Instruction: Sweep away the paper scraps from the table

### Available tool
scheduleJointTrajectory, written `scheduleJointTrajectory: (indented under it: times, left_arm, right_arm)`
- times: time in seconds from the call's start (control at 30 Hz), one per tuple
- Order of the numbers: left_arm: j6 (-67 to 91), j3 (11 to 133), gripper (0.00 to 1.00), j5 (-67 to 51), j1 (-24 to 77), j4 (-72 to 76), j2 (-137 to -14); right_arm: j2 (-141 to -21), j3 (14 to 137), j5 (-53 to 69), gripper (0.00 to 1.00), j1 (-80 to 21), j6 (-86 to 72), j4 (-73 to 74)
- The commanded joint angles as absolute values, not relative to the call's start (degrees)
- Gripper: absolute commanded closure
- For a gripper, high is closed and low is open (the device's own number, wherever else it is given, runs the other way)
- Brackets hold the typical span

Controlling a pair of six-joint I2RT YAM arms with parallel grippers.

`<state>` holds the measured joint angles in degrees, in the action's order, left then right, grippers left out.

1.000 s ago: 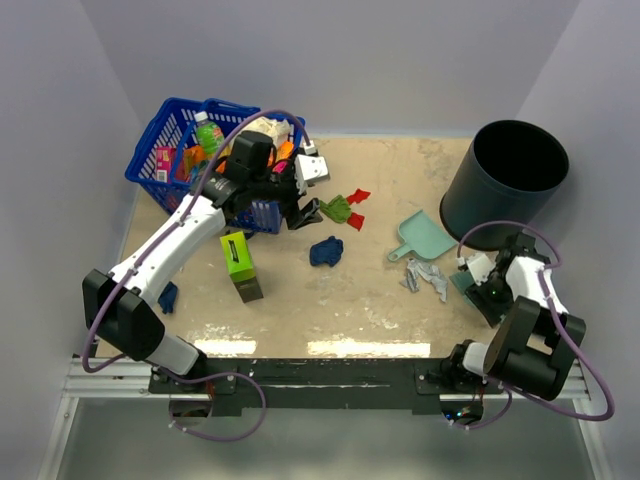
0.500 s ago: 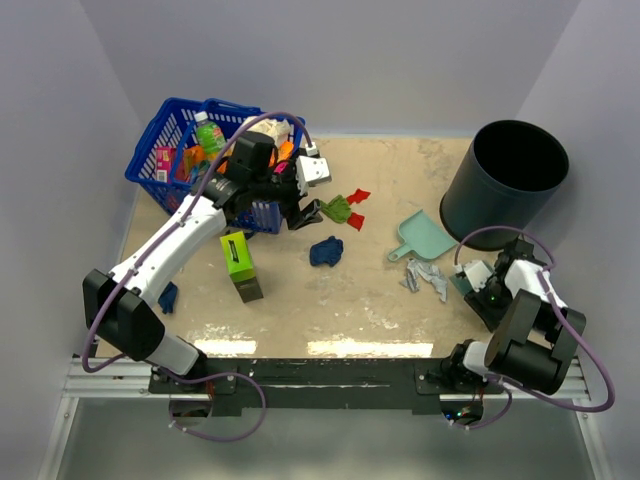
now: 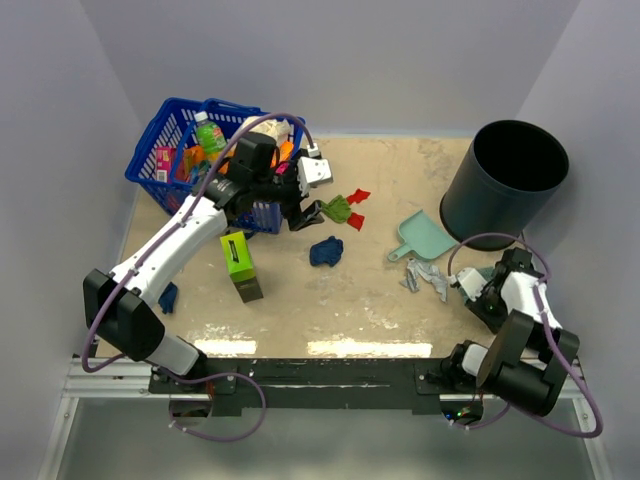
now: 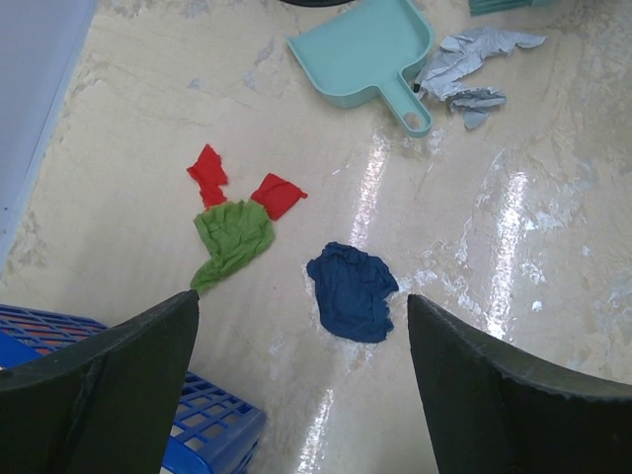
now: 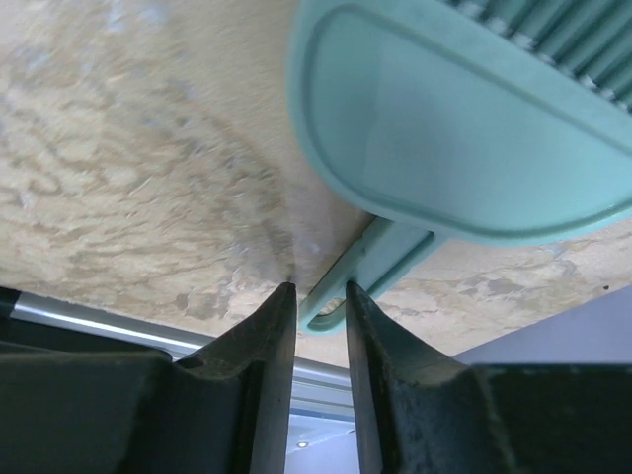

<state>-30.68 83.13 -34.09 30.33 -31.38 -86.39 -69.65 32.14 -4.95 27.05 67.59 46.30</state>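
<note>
1. Paper scraps [image 4: 351, 291] are all still loose on the tabletop [image 3: 400, 170], nothing swept yet. The dark blue wad [image 3: 326, 251] sits about mid-table. The olive green one [image 4: 235, 235] touches two red bits [image 4: 278, 194] just beyond it. The whitish-grey pieces [image 4: 464, 64] lie right beside the dustpan [image 4: 365, 49] handle. One more blue wad [image 3: 167, 296] is off at the left edge by the left arm.
2. The step in hand looks like grabbing the brush [image 5: 464, 128]. The right end effector [image 5: 316, 288] is low at the right edge near the bin [image 3: 505, 180]. It's part open at the tip of the thin teal handle, which isn't yet squeezed between both fingers in the wrist view.
3. The left end effector [image 4: 301, 296] hangs wide open and empty over the red and green cluster, just in front of the basket [image 3: 165, 150]. Nothing is holding the dustpan.
4. Next move, probably: lift the brush and get the bristles behind the grey pieces. The grip would be right at the handle's end, so the brush could pivot. The pan's mouth faces away from those scraps, so the left arm likely has to hold or turn it.
5. Compared with a second earlier, the right fingers have closed in on the handle and that forearm has swung slightly. The left arm, scraps and dustpan haven't budged.
</note>
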Motion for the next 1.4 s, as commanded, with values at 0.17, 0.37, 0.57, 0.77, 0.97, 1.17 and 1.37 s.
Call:
scheduleJointTrajectory:
  times: [0.17, 0.37, 0.57, 0.77, 0.97, 1.17, 1.37]
  left_arm:
    - [-30.3, 83.7, 0.10, -35.3, 30.9, -29.5, -86.1]
    - [-27.4, 81.7, 0.10, -34.9, 30.9, -27.9, -86.4]
    - [-18.8, 81.8, 0.06, -28.1, 30.8, -23.7, -85.7]
    - [-1.9, 89.8, 0.00, -9.4, 30.5, -18.3, -86.1]
    - [9.7, 106.5, 0.00, -5.2, 25.7, -32.6, -91.6]
    - [25.4, 110.5, 0.00, -10.7, 16.4, -22.6, -88.9]
    - [52.2, 123.3, 0.00, -13.7, 4.0, -22.9, -92.1]
  right_arm:
    - [-58.3, 27.1, -4.2, 0.78, 27.2, 84.8, 50.9]
    - [-56.3, 28.7, -1.2, 0.74, 27.2, 84.7, 51.9]
    - [-55.5, 34.7, 4.5, 0.50, 27.2, 79.2, 56.5]
    - [-53.4, 36.3, 4.3, 0.30, 27.2, 78.0, 56.7]
    - [-54.1, 38.4, 0.1, 0.20, 27.2, 73.0, 57.1]
    - [-57.4, 39.1, -1.8, 0.19, 26.8, 68.9, 58.1]
    - [-64.0, 40.6, -1.3, 0.05, 27.0, 65.6, 57.6]
